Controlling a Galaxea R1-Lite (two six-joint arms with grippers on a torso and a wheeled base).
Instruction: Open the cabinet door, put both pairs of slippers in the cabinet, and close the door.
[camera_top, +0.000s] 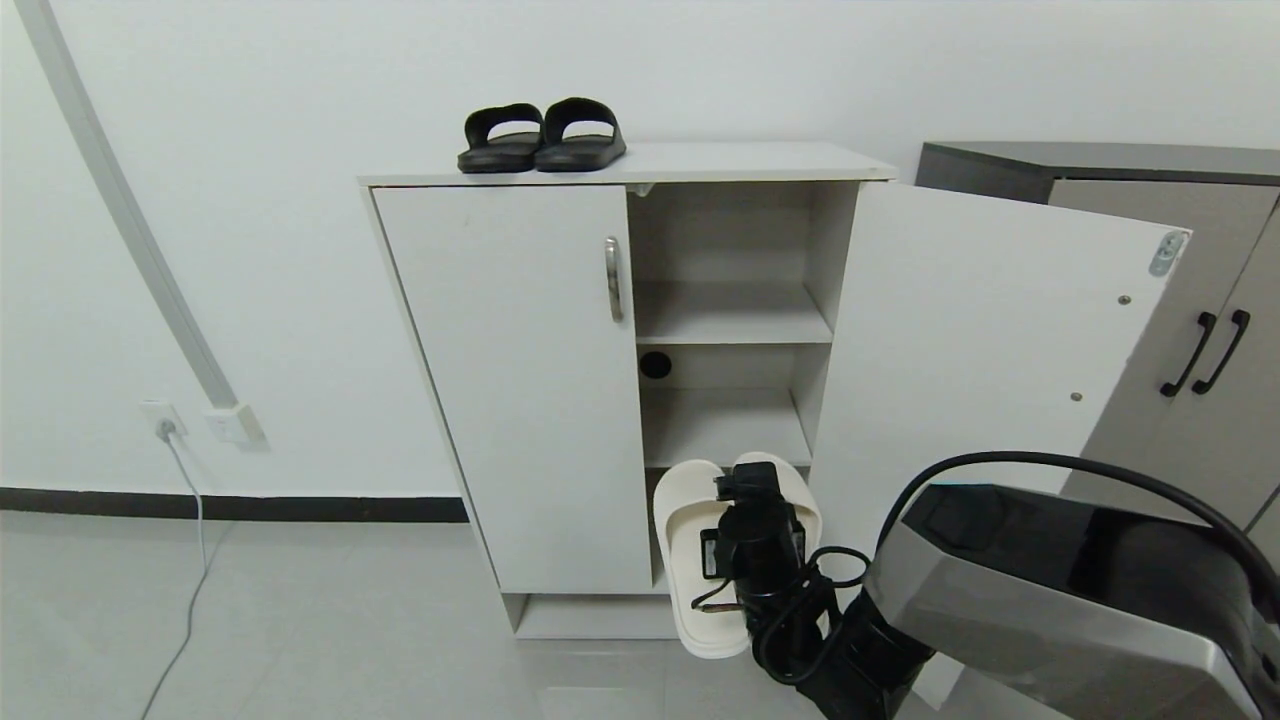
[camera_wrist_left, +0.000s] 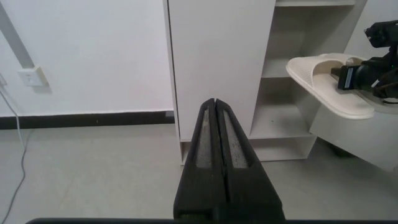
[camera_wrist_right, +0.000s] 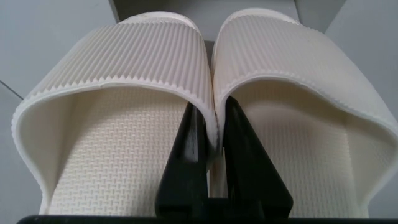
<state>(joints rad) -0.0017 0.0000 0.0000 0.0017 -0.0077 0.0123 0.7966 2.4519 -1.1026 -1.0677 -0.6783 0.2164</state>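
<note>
A white cabinet (camera_top: 510, 390) stands against the wall with its right door (camera_top: 960, 340) swung open and its left door shut. A pair of black slippers (camera_top: 542, 136) rests on its top. My right gripper (camera_top: 745, 490) is shut on a pair of white slippers (camera_top: 690, 540), pinching their inner edges together (camera_wrist_right: 213, 124), and holds them in the air before the cabinet's lower opening. The white slippers (camera_wrist_left: 329, 81) show from the side in the left wrist view. My left gripper (camera_wrist_left: 214, 106) is shut on nothing, low over the floor, facing the cabinet's shut left door (camera_wrist_left: 221, 56).
Inside the open half are two bare shelves (camera_top: 730, 315) and a lower compartment. A grey cabinet (camera_top: 1180, 300) with black handles stands to the right, behind the open door. A wall socket with a cable (camera_top: 165, 425) is at the left. Grey floor lies in front.
</note>
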